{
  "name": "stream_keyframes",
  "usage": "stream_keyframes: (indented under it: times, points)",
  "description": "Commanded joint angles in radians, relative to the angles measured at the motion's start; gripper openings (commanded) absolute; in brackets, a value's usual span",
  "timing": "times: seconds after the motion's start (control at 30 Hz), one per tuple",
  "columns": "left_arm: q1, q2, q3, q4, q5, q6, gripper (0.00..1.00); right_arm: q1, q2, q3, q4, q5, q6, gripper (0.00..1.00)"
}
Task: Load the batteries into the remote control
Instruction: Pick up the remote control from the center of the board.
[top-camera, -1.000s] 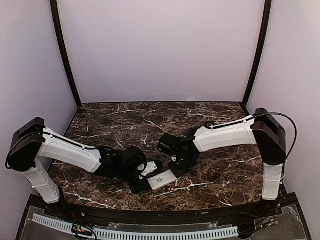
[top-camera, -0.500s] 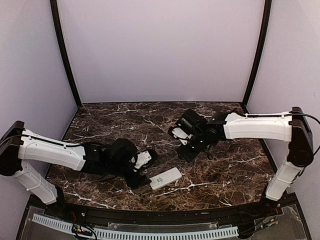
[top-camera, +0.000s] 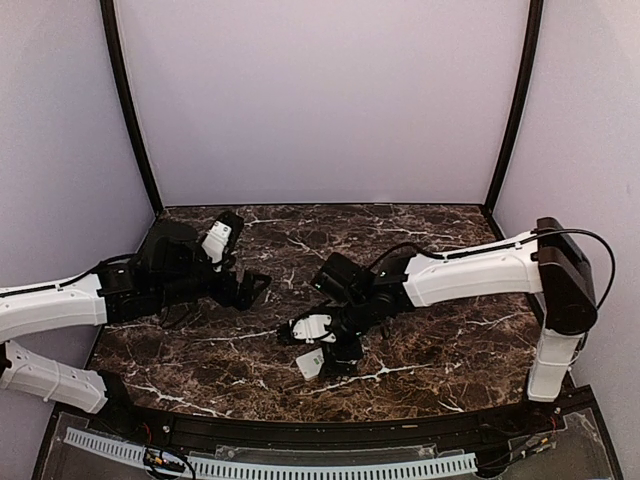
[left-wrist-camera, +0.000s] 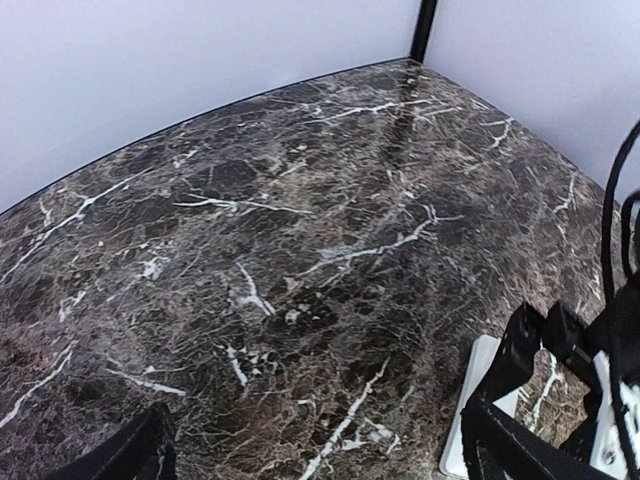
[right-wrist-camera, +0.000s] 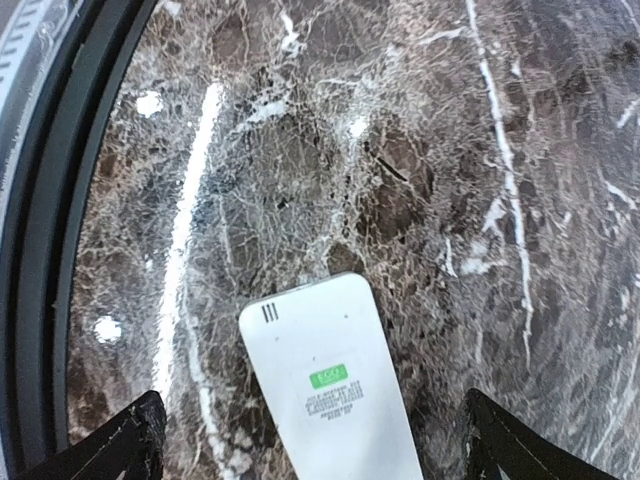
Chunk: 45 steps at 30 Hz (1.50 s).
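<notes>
on the left, the left gripper (top-camera: 254, 287) hung wide and empty over the bare marble table (left-wrist-camera: 250, 230), well apart from the work, likely kept there to leave the other arm room. toward the middle the remote control (right-wrist-camera: 325, 390) lay back-up near the front edge, green label showing, its cover seemingly on. the right gripper (right-wrist-camera: 318, 440) hovered over it, jaws spread wide to either side, gripping nothing. no batteries in sight; whether they sat inside, i couldn't tell
</notes>
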Motion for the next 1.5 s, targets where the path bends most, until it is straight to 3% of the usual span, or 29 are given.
stream_keyframes:
  times: [0.0,0.2,0.37,0.47,0.6,0.87,1.2,1.37,1.47]
  points:
    - [0.036,-0.016,-0.029,-0.006,-0.024,-0.05,0.99,0.001,0.113,0.081,-0.033,0.003,-0.124,0.99]
    - [0.039,0.009,-0.033,-0.014,-0.021,-0.047,0.99,-0.003,0.214,0.152,-0.087,0.039,-0.135,0.98]
    - [0.04,0.008,-0.042,0.002,-0.02,-0.033,0.99,-0.01,0.267,0.198,-0.167,0.044,-0.134,0.9]
    - [0.04,0.006,-0.046,0.007,-0.017,-0.025,0.99,-0.009,0.282,0.207,-0.197,0.067,-0.134,0.77]
    - [0.04,0.011,-0.049,0.012,-0.014,-0.019,0.99,-0.002,0.297,0.21,-0.193,0.15,-0.113,0.47]
    - [0.04,-0.001,-0.069,0.049,-0.009,-0.016,0.99,0.008,0.247,0.189,-0.158,0.181,-0.065,0.33]
    - [0.039,-0.013,-0.096,0.096,0.013,0.023,0.99,-0.089,-0.029,0.081,0.057,-0.072,0.175,0.27]
    - [0.039,-0.043,-0.105,0.173,0.08,0.048,0.98,-0.194,-0.183,-0.025,0.282,-0.256,0.375,0.25]
    - [0.037,-0.062,-0.117,0.237,0.21,0.075,0.96,-0.244,-0.261,-0.099,0.481,-0.407,0.527,0.25]
